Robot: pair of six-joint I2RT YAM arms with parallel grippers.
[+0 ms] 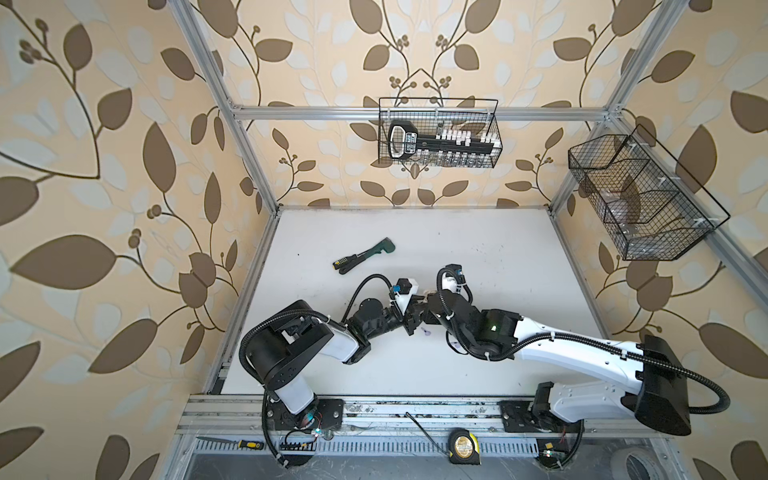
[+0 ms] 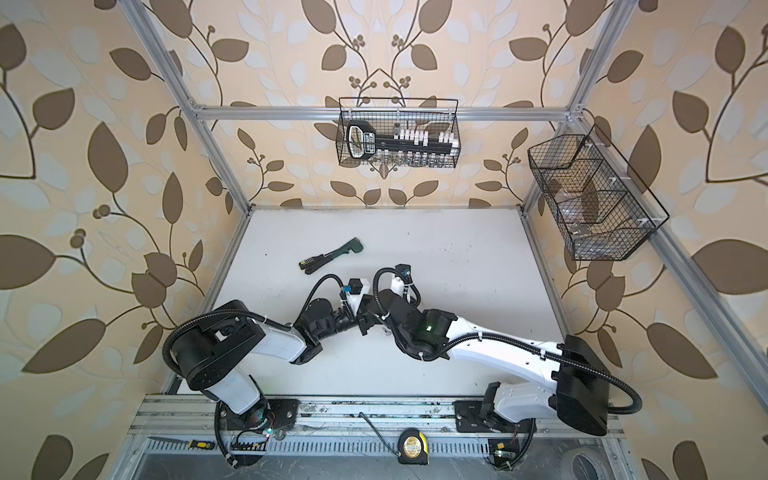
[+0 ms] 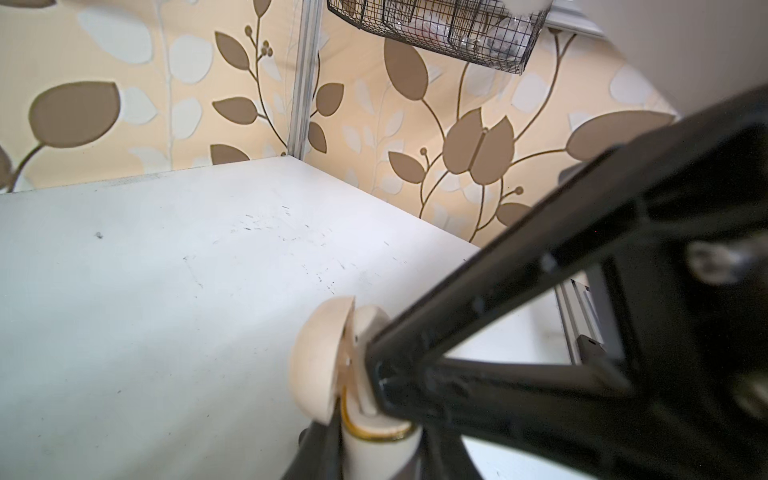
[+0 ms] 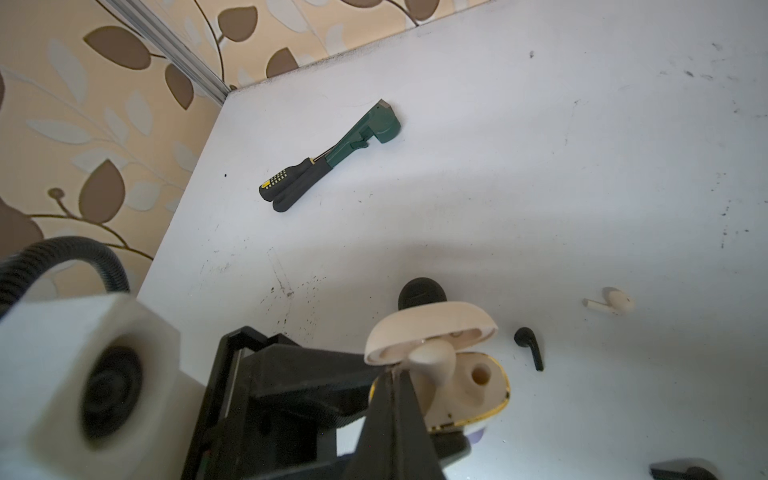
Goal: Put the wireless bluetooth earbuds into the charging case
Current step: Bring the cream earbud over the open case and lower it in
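My left gripper [image 3: 374, 461] is shut on the cream, gold-rimmed charging case [image 4: 473, 390], which it holds above the table with the lid [image 4: 432, 328] swung open. One round socket in the case stands empty. My right gripper [image 4: 392, 372] is shut on a white earbud [image 4: 432, 357], whose head sits just over the case's near socket, under the lid. On the table beyond the case lie a black earbud [image 4: 530, 345] and another white earbud [image 4: 611, 301]. A lilac earbud [image 1: 424, 331] lies on the table just below both grippers, which meet at mid-table in both top views.
A green and black hand tool [image 4: 332, 156] lies on the white table [image 1: 478, 257] towards the back left. Two wire baskets [image 1: 438, 133] [image 1: 640, 195] hang on the walls. A tape measure [image 1: 463, 446] and a screwdriver [image 1: 232, 444] rest on the front rail. A dark rounded object [image 4: 422, 291] shows behind the lid.
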